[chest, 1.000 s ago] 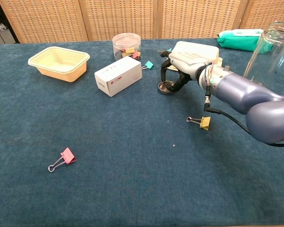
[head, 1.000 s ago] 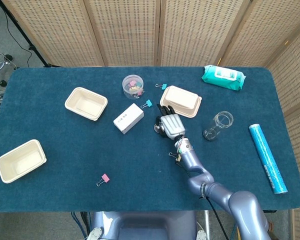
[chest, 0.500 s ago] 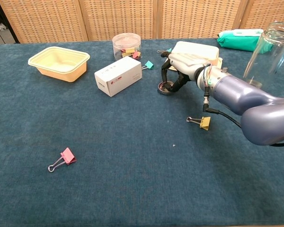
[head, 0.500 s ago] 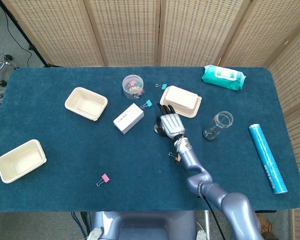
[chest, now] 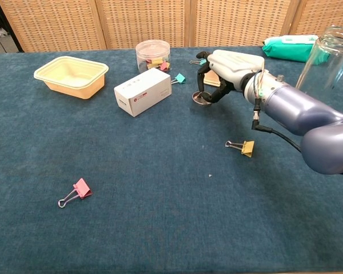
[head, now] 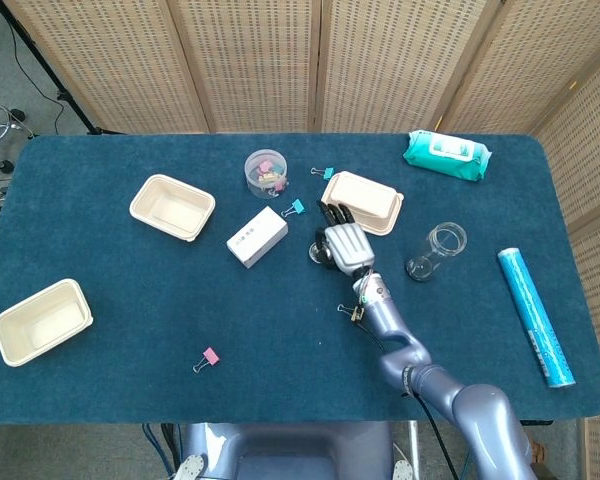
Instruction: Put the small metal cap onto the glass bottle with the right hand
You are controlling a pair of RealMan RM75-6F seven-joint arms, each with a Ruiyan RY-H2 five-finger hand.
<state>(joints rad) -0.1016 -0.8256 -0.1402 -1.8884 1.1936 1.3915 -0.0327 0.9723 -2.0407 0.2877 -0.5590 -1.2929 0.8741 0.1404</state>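
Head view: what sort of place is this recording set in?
Probably an indoor lab or test room, not a home: a table covered in blue cloth, woven folding screens closing it off behind, and unrelated props such as a wet-wipes pack scattered about.

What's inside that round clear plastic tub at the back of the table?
The round clear plastic tub holds small binder clips, pink and yellow among them. How many cannot be told; those deeper inside are hidden behind others.
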